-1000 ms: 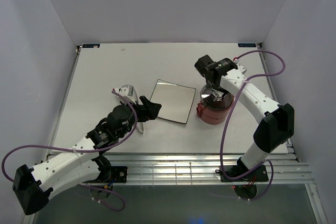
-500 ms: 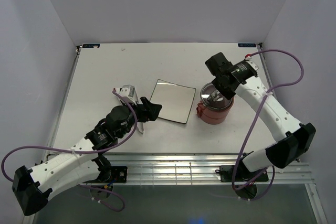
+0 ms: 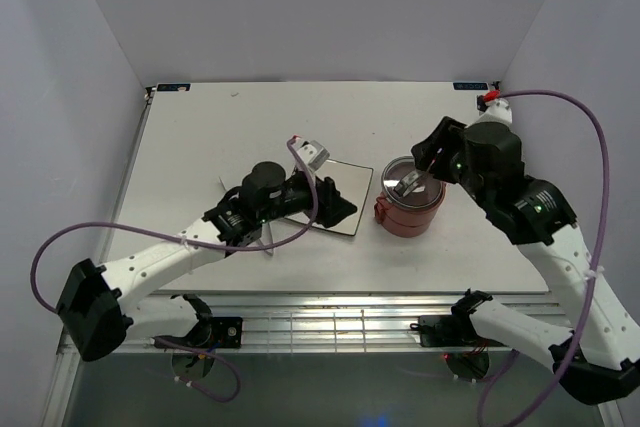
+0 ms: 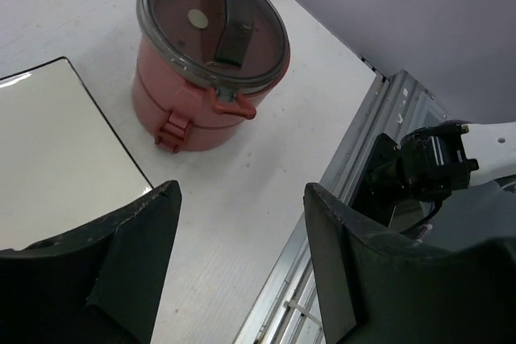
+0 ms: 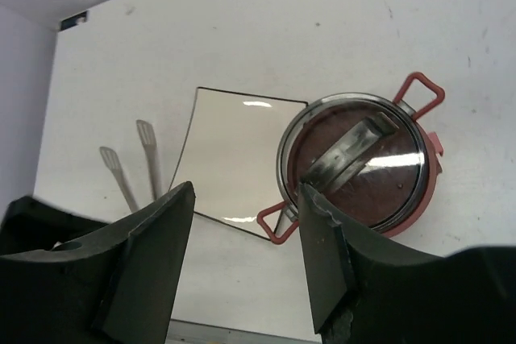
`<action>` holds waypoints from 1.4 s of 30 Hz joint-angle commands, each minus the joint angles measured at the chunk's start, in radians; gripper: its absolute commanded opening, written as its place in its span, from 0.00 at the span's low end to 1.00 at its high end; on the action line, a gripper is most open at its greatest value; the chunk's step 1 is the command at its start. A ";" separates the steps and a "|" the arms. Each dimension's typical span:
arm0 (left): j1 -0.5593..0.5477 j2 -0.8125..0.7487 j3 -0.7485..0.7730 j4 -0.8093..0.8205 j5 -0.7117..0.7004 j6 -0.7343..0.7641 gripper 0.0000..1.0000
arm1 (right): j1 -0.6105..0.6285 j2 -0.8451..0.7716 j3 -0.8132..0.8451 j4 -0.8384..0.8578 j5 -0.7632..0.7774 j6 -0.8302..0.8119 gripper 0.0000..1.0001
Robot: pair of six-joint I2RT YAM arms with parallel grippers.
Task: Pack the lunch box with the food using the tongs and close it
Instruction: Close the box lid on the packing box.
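Seeing thin silvery tongs lying flat left of glossy square plate | holding left gripper over plate's near-right corner, jaws apart, gripping nothing | finding round dusty-red lunch box sitting lidded just right of plate | hanging right gripper above, jaws apart, empty

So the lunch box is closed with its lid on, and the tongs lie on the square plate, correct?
No: the tongs lie on the table beside the square plate, not on it, as the right wrist view shows. The lunch box is closed.
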 commanded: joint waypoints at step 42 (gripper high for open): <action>-0.162 0.751 0.645 -0.036 -0.111 0.385 0.59 | 0.000 -0.539 -0.292 0.421 -0.227 -0.396 0.68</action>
